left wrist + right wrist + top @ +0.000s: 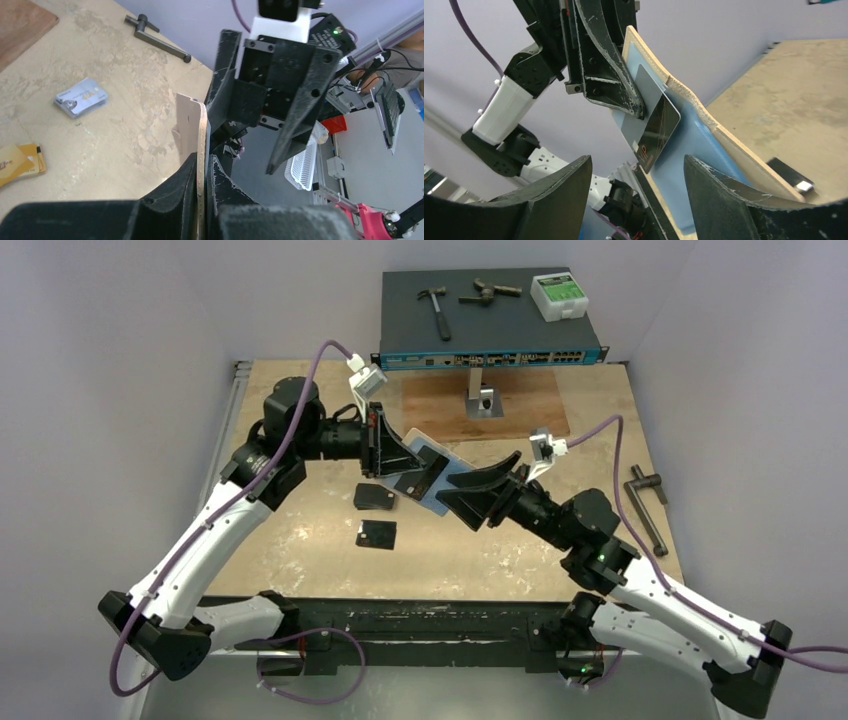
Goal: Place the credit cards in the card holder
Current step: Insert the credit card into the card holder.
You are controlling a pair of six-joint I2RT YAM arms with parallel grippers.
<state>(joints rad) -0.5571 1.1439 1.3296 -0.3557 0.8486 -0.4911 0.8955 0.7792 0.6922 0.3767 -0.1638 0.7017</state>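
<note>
My left gripper (425, 472) is shut on the card holder (447, 468), a tan bifold held up off the table with its light-blue inside (696, 150) turned toward the right arm. It shows edge-on between the shut left jaws (202, 150). A grey card marked VIP (655, 127) stands partway out of a pocket, beside the left fingers (611, 75). My right gripper (636, 172) is open just short of that card's lower corner and holds nothing. Silvery blue-grey credit cards (81, 97) and orange-gold credit cards (17, 160) lie on the table.
Two black flat pieces (373, 498) (377, 534) lie on the table below the grippers. A wooden board (480, 405) and a network switch (490, 315) carrying tools stand at the back. A metal handle (645, 505) lies near the right edge.
</note>
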